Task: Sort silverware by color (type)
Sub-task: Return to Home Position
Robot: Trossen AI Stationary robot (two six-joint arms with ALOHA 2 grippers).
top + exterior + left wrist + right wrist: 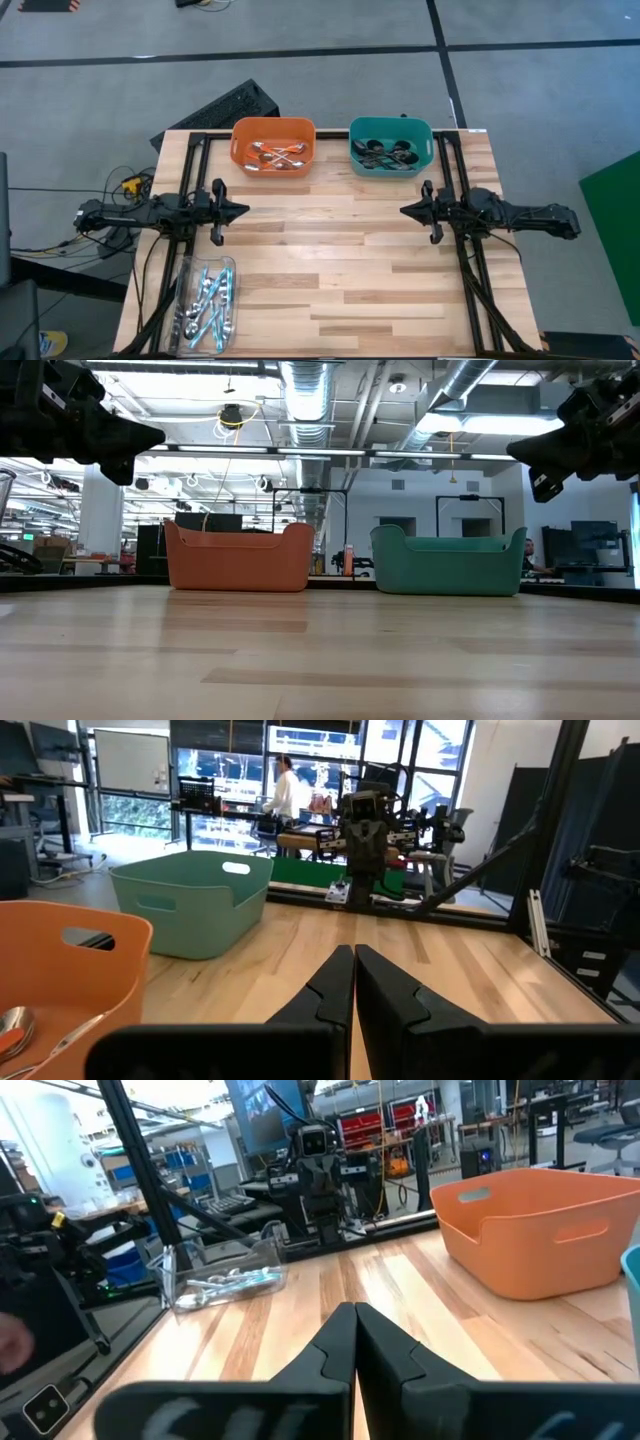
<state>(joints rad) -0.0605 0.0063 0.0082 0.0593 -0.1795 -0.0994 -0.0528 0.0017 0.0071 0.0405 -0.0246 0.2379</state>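
An orange bin (273, 145) at the table's far edge holds orange-handled spoons (278, 155). Beside it to the right, a teal bin (391, 146) holds dark spoons (385, 155). A clear tray (203, 304) at the near left holds light-blue-handled spoons (212, 298). My left gripper (243, 210) hovers shut over the table's left side, pointing level toward the right, with nothing in it. My right gripper (405, 210) hovers shut over the right side, pointing level toward the left, also with nothing in it. Both fingertip pairs meet in the wrist views: left (354, 955), right (354, 1312).
Bare wood lies between the two grippers and in front of the bins. Black frame rails (470, 260) run along the table's left and right sides. A dark keyboard-like object (215, 110) lies on the floor beyond the table's far left corner.
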